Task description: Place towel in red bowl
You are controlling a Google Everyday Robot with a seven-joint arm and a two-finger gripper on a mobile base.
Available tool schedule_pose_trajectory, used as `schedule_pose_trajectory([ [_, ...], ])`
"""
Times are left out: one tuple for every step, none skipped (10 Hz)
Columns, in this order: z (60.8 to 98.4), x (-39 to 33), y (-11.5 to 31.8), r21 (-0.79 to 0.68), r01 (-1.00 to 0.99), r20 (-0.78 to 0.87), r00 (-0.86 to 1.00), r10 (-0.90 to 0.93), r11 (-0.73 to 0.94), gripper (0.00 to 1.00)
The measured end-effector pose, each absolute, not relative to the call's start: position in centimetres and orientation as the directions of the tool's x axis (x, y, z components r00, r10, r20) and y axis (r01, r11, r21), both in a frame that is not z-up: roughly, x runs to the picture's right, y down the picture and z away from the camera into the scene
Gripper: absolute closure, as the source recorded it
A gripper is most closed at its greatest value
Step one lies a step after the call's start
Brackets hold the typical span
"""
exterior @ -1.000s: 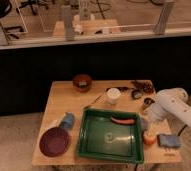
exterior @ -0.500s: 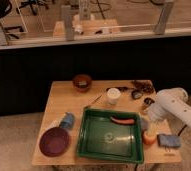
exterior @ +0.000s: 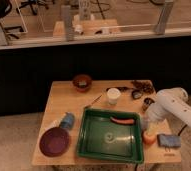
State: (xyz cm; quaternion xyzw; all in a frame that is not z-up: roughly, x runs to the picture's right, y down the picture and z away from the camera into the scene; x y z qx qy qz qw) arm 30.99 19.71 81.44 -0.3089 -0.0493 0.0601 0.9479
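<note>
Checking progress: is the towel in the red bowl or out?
Out. The towel lies front-right on the table, far from the red bowl; the end effector hangs near the towel.

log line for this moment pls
gripper: low by right edge of green tray | towel: flat on table, front right corner, not held | red bowl: far side, no towel in it

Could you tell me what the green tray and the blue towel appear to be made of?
The green tray looks like plastic: smooth, with a faint sheen. The blue towel is probably soft cloth: matte, with soft edges. The claw hangs by the tray's right rim.
</note>
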Motion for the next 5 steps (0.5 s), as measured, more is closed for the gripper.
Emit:
schedule_pose_trajectory([
  [81.4, 30.86, 19.57, -0.59, -0.083, 0.059, 0.988, 0.145, 0.803, 0.72],
  [81.38, 30.79, 19.44, -0.588, -0.082, 0.06, 0.988, 0.144, 0.805, 0.73],
  [81.38, 30.81, 19.43, -0.588, -0.082, 0.06, 0.988, 0.144, 0.805, 0.69],
  [81.38, 30.85, 19.44, -0.588, -0.082, 0.059, 0.988, 0.144, 0.804, 0.57],
  [81.38, 30.85, 19.45, -0.588, -0.082, 0.059, 0.988, 0.144, 0.804, 0.49],
])
